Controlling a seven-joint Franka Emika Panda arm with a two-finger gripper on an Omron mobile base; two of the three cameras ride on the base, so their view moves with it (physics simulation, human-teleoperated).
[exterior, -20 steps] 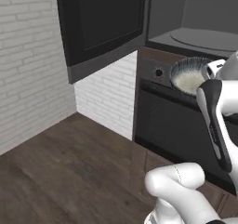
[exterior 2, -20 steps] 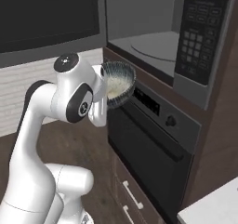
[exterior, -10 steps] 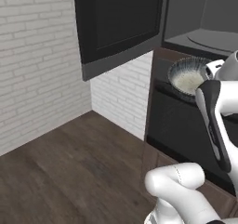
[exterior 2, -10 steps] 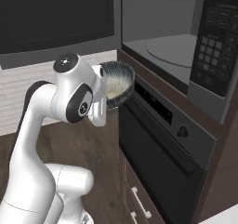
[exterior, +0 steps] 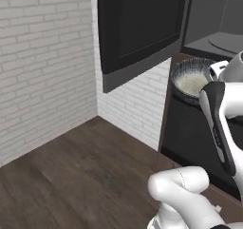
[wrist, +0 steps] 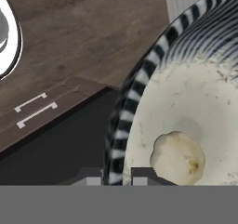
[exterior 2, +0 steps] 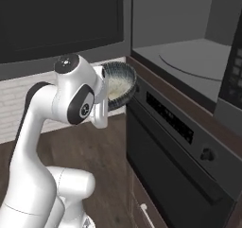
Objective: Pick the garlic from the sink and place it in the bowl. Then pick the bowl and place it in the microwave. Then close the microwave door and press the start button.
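Note:
My gripper (wrist: 116, 177) is shut on the rim of the bowl (wrist: 139, 86), one fingertip inside the rim and one outside. The bowl has a dark striped outside and a whitish inside, and the pale garlic (wrist: 179, 158) lies in it. I hold the bowl (exterior 2: 118, 83) up, just left of the microwave (exterior 2: 189, 57) and level with its lower front edge. The microwave's grey cavity and round turntable are exposed. The microwave door (exterior: 137, 28) is swung wide open to the left, above the bowl (exterior: 190, 78). The sink is out of view.
A black oven (exterior 2: 175, 161) with a knob sits under the microwave, and drawers with bar handles (wrist: 35, 109) are below it. The microwave keypad (exterior 2: 236, 68) is at the far right. A white brick wall (exterior: 42, 66) and dark wood floor (exterior: 71, 176) lie to the left.
Both base views have shifted as the base drove, so the microwave and oven look closer and larger. The bowl stays in my gripper in the same pose.

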